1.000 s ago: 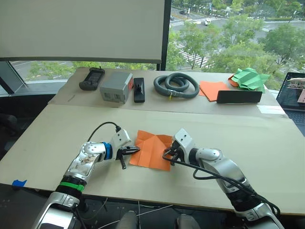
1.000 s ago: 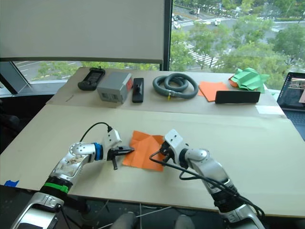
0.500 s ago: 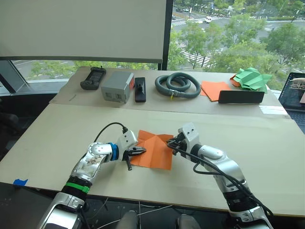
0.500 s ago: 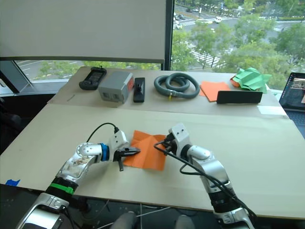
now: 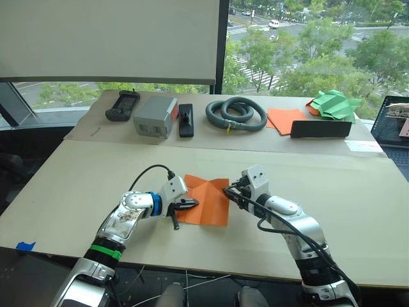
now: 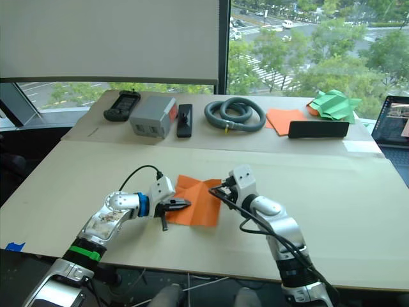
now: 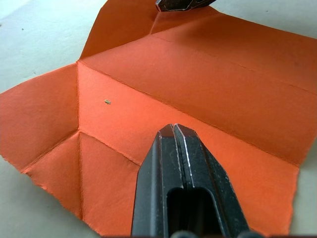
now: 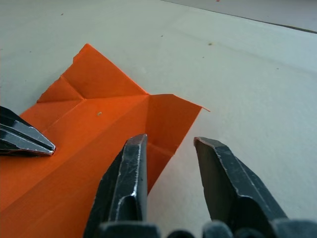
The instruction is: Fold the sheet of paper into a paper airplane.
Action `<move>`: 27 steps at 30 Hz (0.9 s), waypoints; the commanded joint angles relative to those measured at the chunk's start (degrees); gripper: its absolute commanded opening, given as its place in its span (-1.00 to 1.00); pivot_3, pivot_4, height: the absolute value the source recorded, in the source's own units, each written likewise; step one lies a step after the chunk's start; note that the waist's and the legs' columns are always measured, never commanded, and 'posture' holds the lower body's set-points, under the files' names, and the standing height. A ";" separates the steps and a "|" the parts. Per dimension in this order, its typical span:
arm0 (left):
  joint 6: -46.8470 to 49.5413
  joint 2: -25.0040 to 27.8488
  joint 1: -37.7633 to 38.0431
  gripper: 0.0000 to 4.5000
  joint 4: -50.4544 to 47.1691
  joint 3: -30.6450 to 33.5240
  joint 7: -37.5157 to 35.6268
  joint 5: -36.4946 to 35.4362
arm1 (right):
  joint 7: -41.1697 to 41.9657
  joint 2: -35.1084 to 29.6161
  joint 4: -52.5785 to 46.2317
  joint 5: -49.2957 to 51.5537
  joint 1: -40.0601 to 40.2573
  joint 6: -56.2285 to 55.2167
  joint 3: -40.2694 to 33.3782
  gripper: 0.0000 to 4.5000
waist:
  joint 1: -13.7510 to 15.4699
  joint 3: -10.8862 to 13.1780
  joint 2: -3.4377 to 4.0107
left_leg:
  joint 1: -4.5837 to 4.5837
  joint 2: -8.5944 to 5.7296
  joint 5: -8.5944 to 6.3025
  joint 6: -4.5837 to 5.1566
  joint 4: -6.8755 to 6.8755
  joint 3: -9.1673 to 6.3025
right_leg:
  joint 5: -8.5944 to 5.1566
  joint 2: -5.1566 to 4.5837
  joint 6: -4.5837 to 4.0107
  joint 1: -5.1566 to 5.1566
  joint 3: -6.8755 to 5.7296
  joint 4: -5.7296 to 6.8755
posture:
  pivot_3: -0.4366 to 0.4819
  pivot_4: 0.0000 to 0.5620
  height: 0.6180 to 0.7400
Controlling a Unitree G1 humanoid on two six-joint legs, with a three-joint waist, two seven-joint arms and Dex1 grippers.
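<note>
Left eye view: two robot arms are seen reaching inward over a pale, matte table (image 5: 332, 211), meeting at the sheet of paper (image 5: 206, 199) that lies flat near the table's near edge, at its middle. The left arm is bent at the elbow and angled toward the right, its left gripper (image 5: 190, 204) laid on the sheet's left part with the two black fingers pressed together, tips resting on the paper. The right arm is bent and angled toward the left, its right gripper (image 5: 230, 192) at the sheet's far right corner with fingers held apart, one over the paper's edge and one over bare table.

The sheet is thin, bright orange and roughly square, crossed by sharp straight creases; a long crease runs across it and shorter diagonal creases meet near its far side. Its far right corner is lifted slightly.

On the far side are set a coiled grey ribbed hose (image 5: 236, 114), a grey box (image 5: 155, 117), a smoother orange paper stack (image 5: 285, 119) and crumpled green paper shapes (image 5: 333, 105).
</note>
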 commanded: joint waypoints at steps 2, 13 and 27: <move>0.55 0.65 0.47 -1.00 -0.10 -0.74 -0.38 1.08 | 0.12 0.24 -1.80 0.00 -0.42 -1.85 0.14 -0.97 | 0.00 0.00 0.00 | 0.00 0.00 0.00 0.00 0.00 0.00 | 0.00 0.00 0.00 0.00 0.00 0.00 | -0.05 -0.47 0.38; 1.12 1.03 0.43 -1.00 -0.15 -0.59 -0.69 0.96 | 2.42 -6.08 -5.59 -11.34 -0.19 -12.42 12.04 -0.99 | 0.00 0.00 0.00 | -0.01 0.00 -0.01 -0.02 0.00 0.00 | -0.03 0.00 -0.05 -0.02 0.00 -0.01 | -0.05 -0.47 0.38; 4.16 -0.11 -5.88 -1.00 1.56 2.19 -1.97 -2.26 | 4.18 -8.19 -2.33 -26.17 -0.91 -13.81 22.00 -0.99 | -0.13 0.07 -0.15 | 0.01 0.00 0.00 0.00 0.00 -0.01 | -0.02 0.00 -0.02 -0.01 -0.01 0.00 | -0.05 -0.47 0.38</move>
